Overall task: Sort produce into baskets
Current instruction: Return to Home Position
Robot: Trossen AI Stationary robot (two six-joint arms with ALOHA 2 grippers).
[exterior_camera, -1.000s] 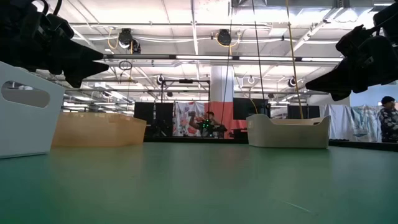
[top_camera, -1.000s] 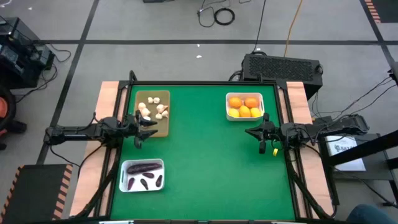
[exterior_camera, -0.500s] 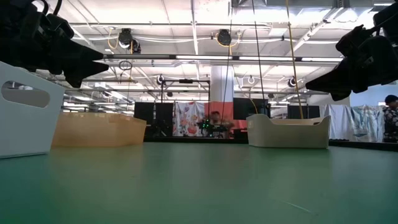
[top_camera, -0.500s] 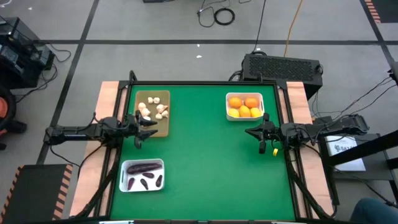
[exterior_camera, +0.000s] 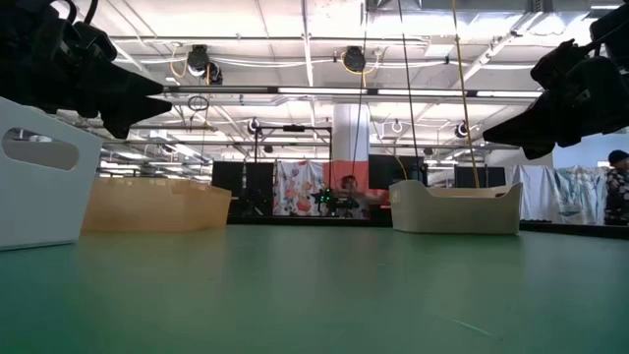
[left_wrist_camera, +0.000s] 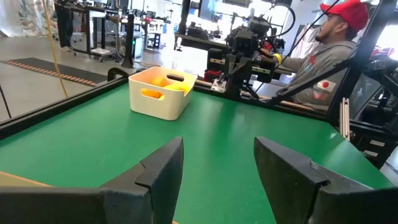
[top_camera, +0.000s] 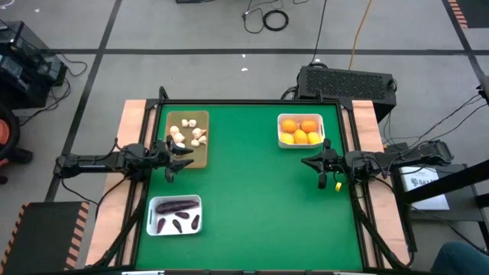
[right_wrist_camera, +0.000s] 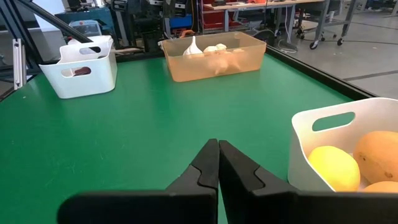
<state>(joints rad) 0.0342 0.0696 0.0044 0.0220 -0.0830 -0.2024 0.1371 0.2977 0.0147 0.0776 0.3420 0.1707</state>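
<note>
Green table [top_camera: 252, 191] bears three baskets [top_camera: 301, 115]: two white, one tan.

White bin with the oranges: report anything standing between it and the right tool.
Nothing visible does. The right tool, shut, hangs just beside the white bin, and only bare green table lies between them.

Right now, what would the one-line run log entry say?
left gripper: open, empty | right gripper: shut, empty | garlic: tan tray | citrus: white tray | eggplants: white bin
</note>
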